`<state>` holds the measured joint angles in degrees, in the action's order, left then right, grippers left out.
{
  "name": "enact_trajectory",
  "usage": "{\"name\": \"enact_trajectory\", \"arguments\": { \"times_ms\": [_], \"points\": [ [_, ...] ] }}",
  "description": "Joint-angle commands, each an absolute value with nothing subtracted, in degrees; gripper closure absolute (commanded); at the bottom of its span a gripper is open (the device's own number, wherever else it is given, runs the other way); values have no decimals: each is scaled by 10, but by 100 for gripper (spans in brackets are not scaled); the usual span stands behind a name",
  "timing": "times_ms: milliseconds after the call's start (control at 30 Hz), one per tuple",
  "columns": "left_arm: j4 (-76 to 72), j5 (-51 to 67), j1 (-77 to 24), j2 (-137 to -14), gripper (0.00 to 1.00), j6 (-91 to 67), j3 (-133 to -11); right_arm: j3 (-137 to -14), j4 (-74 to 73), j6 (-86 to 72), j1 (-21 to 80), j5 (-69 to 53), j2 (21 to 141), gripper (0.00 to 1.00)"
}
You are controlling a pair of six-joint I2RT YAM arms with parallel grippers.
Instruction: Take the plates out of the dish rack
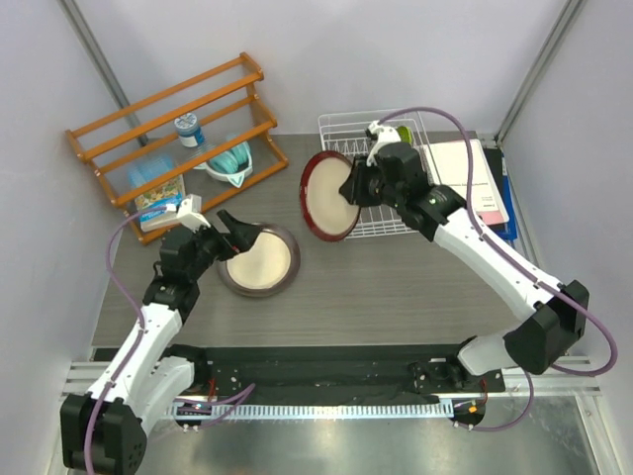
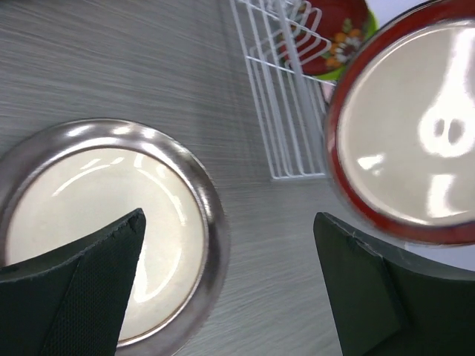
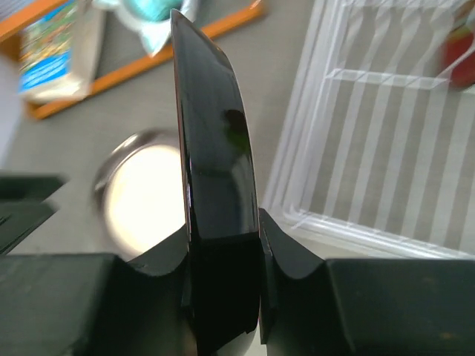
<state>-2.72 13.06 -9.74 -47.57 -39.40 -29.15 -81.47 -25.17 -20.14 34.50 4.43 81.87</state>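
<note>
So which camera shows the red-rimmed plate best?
The top view: the whole red-rimmed plate, tilted, gripped by the right hand. Left wrist shows its cream face close but cropped; right wrist only its dark edge.

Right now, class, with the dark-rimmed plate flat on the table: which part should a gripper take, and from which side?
Probably the rim of the dark-rimmed plate, on the edge nearest the left gripper, coming in low from there, one finger over, one under. It lies flat, face up, so only the rim offers an edge; the red-rimmed plate in the right gripper crowds its far side.
</note>
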Motion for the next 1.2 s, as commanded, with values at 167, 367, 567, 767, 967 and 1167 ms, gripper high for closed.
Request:
{"name": "enact_trajectory", "arguments": {
  "times_ms": [167, 367, 567, 767, 967, 1167],
  "points": [
    [-217, 236, -117, -494, 5, -476, -220, -649, 66, -434, 348, -205, 746, 99],
    [-275, 229, -122, -490, 5, -497, -192, -610, 133, -472, 348, -231, 751, 99],
    [-349, 234, -127, -528, 6, -511, -176, -564, 231, -553, 349, -267, 765, 99],
    [-403, 226, -135, -562, 20, -525, -180, -519, 344, -626, 349, -299, 786, 99],
    [-443, 227, -145, -602, 46, -533, -185, -472, 494, -728, 349, -340, 831, 99],
    [-446, 232, -146, -604, 92, -534, -176, -460, 554, -763, 348, -352, 859, 99]
  ]
}}
